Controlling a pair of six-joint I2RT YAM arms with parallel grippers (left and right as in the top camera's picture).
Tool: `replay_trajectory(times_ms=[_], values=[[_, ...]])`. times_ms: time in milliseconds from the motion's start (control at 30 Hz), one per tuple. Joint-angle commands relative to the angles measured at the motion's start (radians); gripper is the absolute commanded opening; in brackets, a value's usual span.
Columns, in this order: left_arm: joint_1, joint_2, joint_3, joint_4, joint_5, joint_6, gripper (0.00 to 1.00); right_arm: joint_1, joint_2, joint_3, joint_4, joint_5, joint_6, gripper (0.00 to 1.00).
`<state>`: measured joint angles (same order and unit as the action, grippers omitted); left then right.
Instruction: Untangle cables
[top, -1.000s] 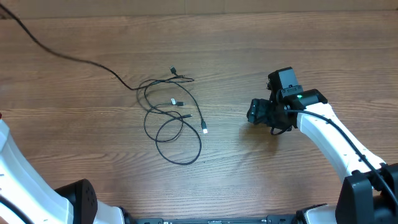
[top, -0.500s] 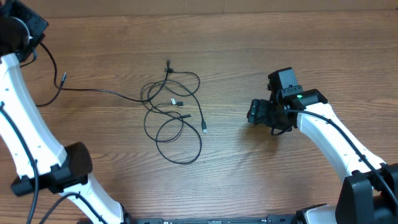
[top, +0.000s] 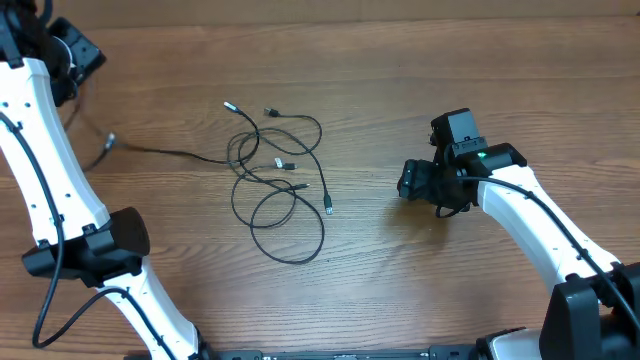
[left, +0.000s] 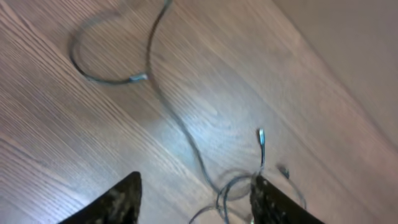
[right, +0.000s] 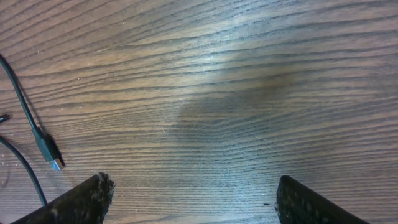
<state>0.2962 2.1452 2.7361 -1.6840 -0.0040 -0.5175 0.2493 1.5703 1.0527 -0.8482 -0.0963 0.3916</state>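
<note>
Left hand (left: 196, 190): was closed on cable end, now open, empty. Freed end (top: 110, 140) lies on counter (top: 400, 60) near it. Cables (top: 280, 184): loose tangle between hands. Right hand (right: 193, 186): open, empty, unmoved.

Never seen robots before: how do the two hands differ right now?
The left hand is off at the far left corner of the table; the right hand sits right of the cables. The left hand is raised high; the right hand is low down. Both are open, holding nothing.
</note>
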Motion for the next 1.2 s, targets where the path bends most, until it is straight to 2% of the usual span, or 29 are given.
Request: replay_trajectory(times_ms=[0, 67, 367, 567, 700, 733, 800, 1033, 1167], values=[[-0.042, 0.01, -0.026, -0.006, 0.117, 0.111, 0.61, -0.004, -0.006, -0.004, 0.006, 0.008, -0.003, 0.83], [-0.066, 0.01, -0.053, -0.006, 0.147, 0.14, 0.63, -0.004, -0.006, -0.004, 0.006, 0.008, -0.003, 0.83], [-0.154, -0.009, -0.233, -0.006, 0.117, 0.154, 0.64, -0.004, -0.006, -0.004, -0.01, 0.008, -0.003, 0.83], [-0.158, -0.153, -0.503, -0.006, 0.109, 0.159, 0.66, -0.004, -0.006, -0.004, -0.013, 0.008, -0.003, 0.83], [-0.156, -0.293, -0.689, -0.006, 0.047, 0.132, 0.66, -0.004, -0.006, -0.004, -0.013, 0.008, -0.003, 0.83], [-0.154, -0.335, -0.738, -0.006, 0.015, 0.104, 0.68, -0.004, -0.006, -0.004, -0.013, 0.008, -0.003, 0.83], [-0.145, -0.414, -0.826, 0.002, -0.042, 0.034, 0.76, -0.004, -0.006, -0.004, -0.012, 0.008, -0.003, 0.83], [-0.114, -0.555, -1.046, 0.203, -0.042, -0.119, 0.89, -0.004, -0.006, -0.004, -0.001, 0.008, -0.003, 0.83], [-0.116, -0.549, -1.175, 0.383, 0.07, -0.161, 0.92, -0.004, -0.006, -0.004, -0.003, 0.008, -0.003, 0.83]])
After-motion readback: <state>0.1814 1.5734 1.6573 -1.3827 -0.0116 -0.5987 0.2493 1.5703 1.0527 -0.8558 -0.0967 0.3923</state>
